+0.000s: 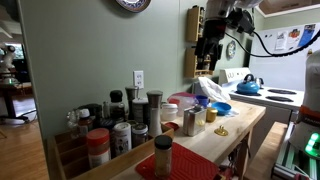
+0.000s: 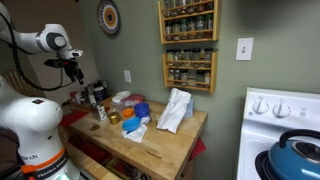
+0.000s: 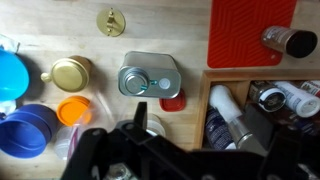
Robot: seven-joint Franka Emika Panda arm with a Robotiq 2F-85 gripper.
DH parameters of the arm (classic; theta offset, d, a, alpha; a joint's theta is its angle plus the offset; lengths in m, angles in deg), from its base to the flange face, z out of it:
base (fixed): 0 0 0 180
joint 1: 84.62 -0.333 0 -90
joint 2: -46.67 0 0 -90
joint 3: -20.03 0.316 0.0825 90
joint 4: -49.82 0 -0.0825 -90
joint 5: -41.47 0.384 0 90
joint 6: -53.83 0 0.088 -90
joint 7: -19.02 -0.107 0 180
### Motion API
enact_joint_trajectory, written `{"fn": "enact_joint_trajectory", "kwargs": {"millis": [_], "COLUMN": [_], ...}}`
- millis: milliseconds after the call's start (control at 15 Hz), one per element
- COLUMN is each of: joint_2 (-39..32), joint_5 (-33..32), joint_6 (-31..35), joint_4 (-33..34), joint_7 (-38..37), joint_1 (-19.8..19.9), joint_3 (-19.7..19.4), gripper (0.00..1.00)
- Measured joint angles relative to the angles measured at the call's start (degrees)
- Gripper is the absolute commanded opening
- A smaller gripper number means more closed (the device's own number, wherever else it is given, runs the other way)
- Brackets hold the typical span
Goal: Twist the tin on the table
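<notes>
The tin (image 3: 149, 75) shows from above in the wrist view as a dull silver top with rounded corners, upright on the pale wood table (image 3: 110, 45). In both exterior views it stands among the jars (image 1: 190, 122) (image 2: 101, 113). My gripper (image 3: 195, 115) hangs high above the table, over and slightly to one side of the tin, and touches nothing. It also shows in both exterior views (image 1: 208, 48) (image 2: 75, 68). Its fingers look apart and empty.
A gold-lidded jar (image 3: 70, 72), an orange lid (image 3: 72, 110) and blue bowls (image 3: 25, 128) sit beside the tin. A small red lid (image 3: 172, 101) lies just below it. There is a red mat (image 3: 250, 30), a crate of bottles (image 3: 260, 120) and many spice jars (image 1: 110, 135).
</notes>
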Motion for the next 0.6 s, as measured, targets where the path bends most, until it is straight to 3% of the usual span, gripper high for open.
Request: {"fn": "enact_joint_trajectory", "kwargs": {"millis": [267, 600], "joint_2": [-3.8, -10.1], "joint_5": [0.1, 0.0], "joint_6": [2.2, 9.7], "joint_4": [0.0, -0.1], "joint_7": [-12.5, -28.8], "joint_1": [0.4, 0.5], "joint_3": [1.1, 2.3], "gripper": [1.00, 1.00]}}
